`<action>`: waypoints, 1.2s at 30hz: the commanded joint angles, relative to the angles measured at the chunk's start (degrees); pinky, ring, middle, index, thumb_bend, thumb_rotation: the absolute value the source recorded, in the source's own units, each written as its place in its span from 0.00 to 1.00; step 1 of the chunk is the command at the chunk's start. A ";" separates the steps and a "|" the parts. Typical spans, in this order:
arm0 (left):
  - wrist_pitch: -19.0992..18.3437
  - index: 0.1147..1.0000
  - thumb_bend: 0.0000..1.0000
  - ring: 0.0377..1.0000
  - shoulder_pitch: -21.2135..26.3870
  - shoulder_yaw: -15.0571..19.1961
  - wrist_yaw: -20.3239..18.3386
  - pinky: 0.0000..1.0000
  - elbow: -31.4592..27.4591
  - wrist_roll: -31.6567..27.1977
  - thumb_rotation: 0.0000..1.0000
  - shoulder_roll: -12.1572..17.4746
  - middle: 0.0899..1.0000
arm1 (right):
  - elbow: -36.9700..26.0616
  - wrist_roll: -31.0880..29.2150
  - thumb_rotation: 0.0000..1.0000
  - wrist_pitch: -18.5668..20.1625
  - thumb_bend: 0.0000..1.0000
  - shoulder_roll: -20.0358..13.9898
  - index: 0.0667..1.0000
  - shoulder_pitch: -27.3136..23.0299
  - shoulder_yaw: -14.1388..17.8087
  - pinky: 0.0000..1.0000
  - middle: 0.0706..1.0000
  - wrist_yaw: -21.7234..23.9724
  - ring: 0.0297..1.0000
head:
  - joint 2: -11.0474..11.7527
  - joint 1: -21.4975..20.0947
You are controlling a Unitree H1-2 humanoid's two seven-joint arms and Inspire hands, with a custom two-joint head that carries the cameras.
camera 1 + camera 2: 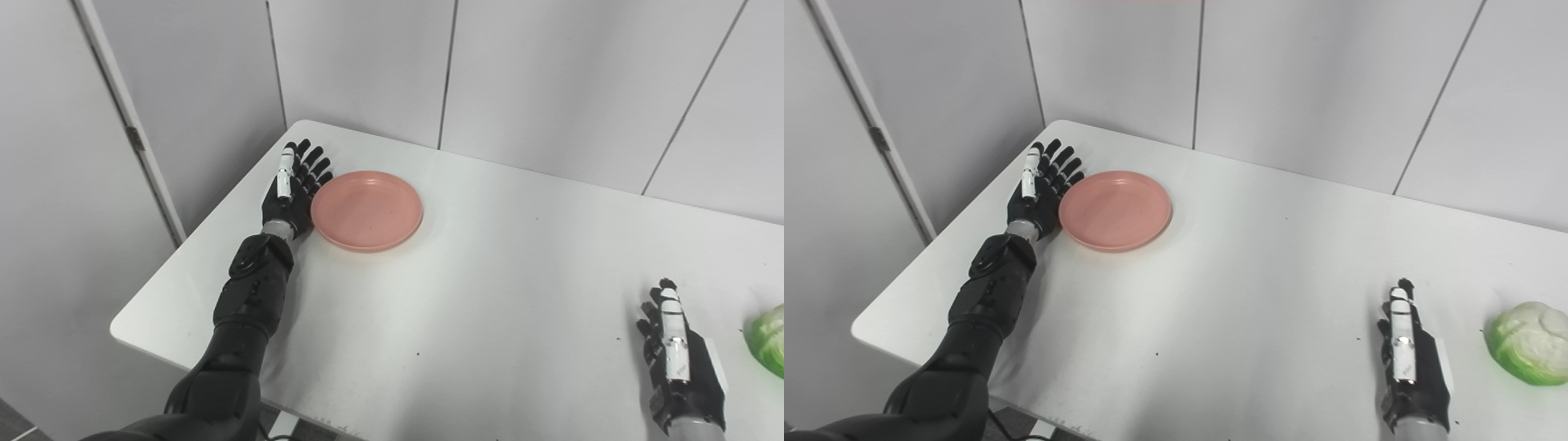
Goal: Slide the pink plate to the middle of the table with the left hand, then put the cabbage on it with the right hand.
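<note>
The pink plate (366, 210) lies empty on the far left part of the white table (490, 275). My left hand (294, 187) is open, fingers stretched out, standing edge-on against the plate's left rim. The green and white cabbage (1528, 343) sits near the table's right edge, cut off by the frame in the left eye view. My right hand (1412, 364) is open and rests on the table just left of the cabbage, a small gap apart from it.
Grey wall panels (520, 73) stand behind the table. The table's left edge and rounded near-left corner (122, 327) lie close to my left forearm. A broad stretch of bare tabletop separates the plate from the cabbage.
</note>
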State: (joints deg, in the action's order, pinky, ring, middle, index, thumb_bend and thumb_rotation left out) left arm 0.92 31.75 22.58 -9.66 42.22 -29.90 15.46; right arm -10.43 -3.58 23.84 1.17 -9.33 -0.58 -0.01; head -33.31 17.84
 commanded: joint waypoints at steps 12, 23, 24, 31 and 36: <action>-6.42 0.92 0.36 0.92 0.99 -2.73 -0.61 0.93 -1.80 0.25 1.00 -3.28 0.93 | -0.79 -0.07 1.00 -3.16 0.15 1.42 1.00 -1.17 0.00 1.00 1.00 -0.51 1.00 | -1.44 -3.45; -7.96 0.92 0.37 0.92 0.13 -5.20 -1.86 0.93 -5.95 0.47 1.00 -4.94 0.93 | -1.78 0.69 1.00 -2.22 0.17 1.55 1.00 -1.15 -0.72 1.00 1.00 -0.62 1.00 | -2.59 -6.74; -8.11 0.92 0.37 0.92 0.13 -5.29 -1.72 0.93 -6.29 0.55 1.00 -5.05 0.93 | -1.84 0.58 1.00 -2.27 0.18 1.61 1.00 -1.16 -0.69 1.00 1.00 -0.55 1.00 | -2.59 -6.74; -9.56 0.91 0.37 0.92 -0.40 -6.71 -1.88 0.91 -8.60 1.06 1.00 -6.31 0.92 | -2.30 0.46 1.00 -2.20 0.18 1.97 1.00 -1.10 -0.80 1.00 1.00 -0.51 1.00 | -3.65 -8.67; -10.16 0.91 0.37 0.92 -0.64 -8.71 -2.47 0.92 -8.79 2.20 1.00 -7.47 0.93 | -2.61 0.76 1.00 -1.72 0.18 2.50 1.00 -1.22 -0.88 1.00 1.00 -0.87 0.99 | -4.23 -10.77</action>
State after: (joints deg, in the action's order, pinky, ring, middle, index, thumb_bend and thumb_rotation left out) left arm -7.69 30.80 14.56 -11.58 33.41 -28.53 8.58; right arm -10.81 -2.73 23.41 3.06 -9.33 -1.22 -0.78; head -37.61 7.04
